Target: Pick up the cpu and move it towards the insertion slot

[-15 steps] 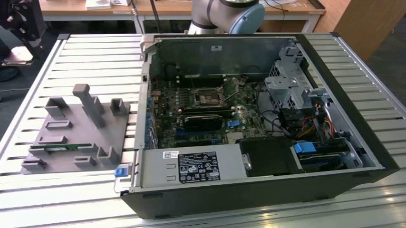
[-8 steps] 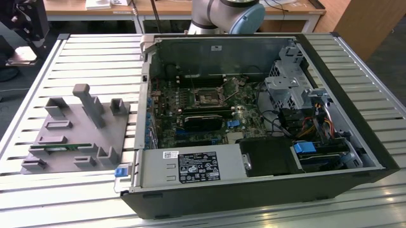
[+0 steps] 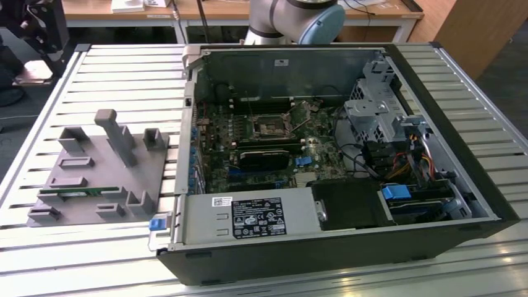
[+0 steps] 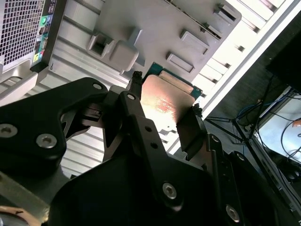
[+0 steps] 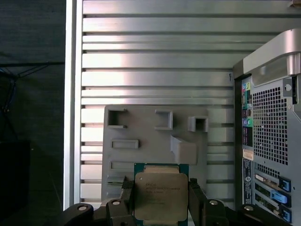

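Silvery cpu [image 5: 160,195] sits pinched by two opposite edges between the fingers [image 5: 196,193] of the gripper [image 5: 161,200], held above the grey holder [image 5: 155,134] on the slatted table [image 5: 155,56] — the pick looks done. In the exterior view the insertion slot [image 3: 269,127] lies well apart from that holder, inside the open computer case [image 3: 462,185]. The carry, as I judge it, wants a firm level grip and enough height to clear the case wall — no tilt, no slipping at the edges.
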Robot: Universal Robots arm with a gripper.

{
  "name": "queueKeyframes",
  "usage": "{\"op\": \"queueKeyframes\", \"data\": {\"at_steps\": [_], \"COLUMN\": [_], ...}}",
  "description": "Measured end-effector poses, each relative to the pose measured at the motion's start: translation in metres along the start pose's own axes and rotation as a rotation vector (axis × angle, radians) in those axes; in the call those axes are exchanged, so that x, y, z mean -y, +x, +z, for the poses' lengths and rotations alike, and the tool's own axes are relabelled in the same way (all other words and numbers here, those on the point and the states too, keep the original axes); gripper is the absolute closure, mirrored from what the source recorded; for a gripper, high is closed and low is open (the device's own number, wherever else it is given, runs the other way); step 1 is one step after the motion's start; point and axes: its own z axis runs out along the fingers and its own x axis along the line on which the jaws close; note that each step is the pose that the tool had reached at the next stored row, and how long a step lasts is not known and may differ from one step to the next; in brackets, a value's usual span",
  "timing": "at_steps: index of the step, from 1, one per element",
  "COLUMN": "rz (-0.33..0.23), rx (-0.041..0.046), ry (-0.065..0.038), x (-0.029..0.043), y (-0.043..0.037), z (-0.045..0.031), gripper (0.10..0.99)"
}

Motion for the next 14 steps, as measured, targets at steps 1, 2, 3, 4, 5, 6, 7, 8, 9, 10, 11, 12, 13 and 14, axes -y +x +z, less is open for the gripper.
{"op": "queueKeyframes", "data": {"at_steps": [1, 2, 3, 4, 5, 6, 7, 8, 9, 10, 11, 12, 13, 14], "rz": [0.0, 0.0, 0.0, 0.0, 0.0, 0.0, 0.0, 0.0, 0.0, 0.0, 0.0, 0.0, 0.0, 0.0], "rx": [0.0, 0.0, 0.0, 0.0, 0.0, 0.0, 0.0, 0.0, 0.0001, 0.0, 0.0, 0.0, 0.0, 0.0], "ry": [0.0, 0.0, 0.0, 0.0, 0.0, 0.0, 0.0, 0.0, 0.0, 0.0, 0.0, 0.0, 0.0, 0.0], "x": [0.0, 0.0, 0.0, 0.0, 0.0, -0.0001, -0.0001, -0.0001, -0.0001, -0.0002, -0.0002, -0.0002, -0.0002, -0.0002], "y": [-0.0007, -0.0015, -0.0023, -0.0033, -0.0042, -0.0051, -0.006, -0.0069, -0.0079, -0.0088, -0.0097, -0.0106, -0.0114, -0.0123], "z": [0.0, 0.0, 0.0, 0.0, 0.0, 0.0, 0.0, 0.0, 0.0, 0.0, 0.0, 0.0, -0.0001, -0.0001], "gripper": [0.541, 0.541, 0.541, 0.541, 0.541, 0.541, 0.541, 0.541, 0.541, 0.541, 0.541, 0.541, 0.541, 0.541]}}
